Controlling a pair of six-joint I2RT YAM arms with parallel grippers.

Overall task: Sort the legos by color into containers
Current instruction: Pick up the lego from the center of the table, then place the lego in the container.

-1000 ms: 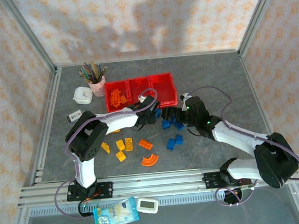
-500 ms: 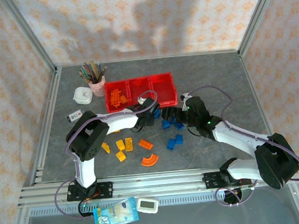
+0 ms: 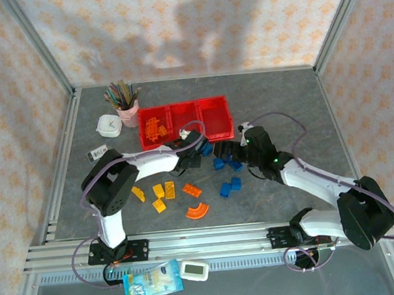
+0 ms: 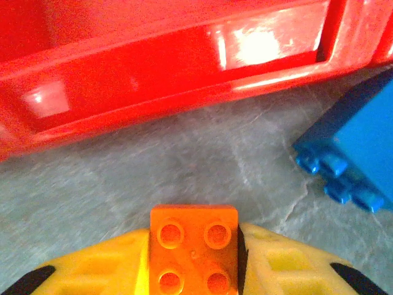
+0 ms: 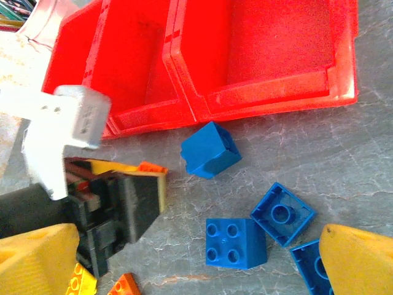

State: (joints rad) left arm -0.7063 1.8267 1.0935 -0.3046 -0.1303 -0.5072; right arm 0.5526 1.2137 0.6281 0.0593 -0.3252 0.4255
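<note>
Just before the red bins (image 4: 184, 67), pinches an orange brick (image 4: 193, 258) in the left gripper (image 4: 193, 243); holds the right gripper (image 5: 196, 239) spread wide above blue bricks (image 5: 236, 244).

Bright, even light; white glare patches on the red containers (image 4: 258, 46)

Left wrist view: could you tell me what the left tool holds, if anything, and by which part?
An orange lego, pinched by its opposite sides in the left tool.

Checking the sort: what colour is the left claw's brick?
Orange; the brick shows best in left wrist view.
</note>
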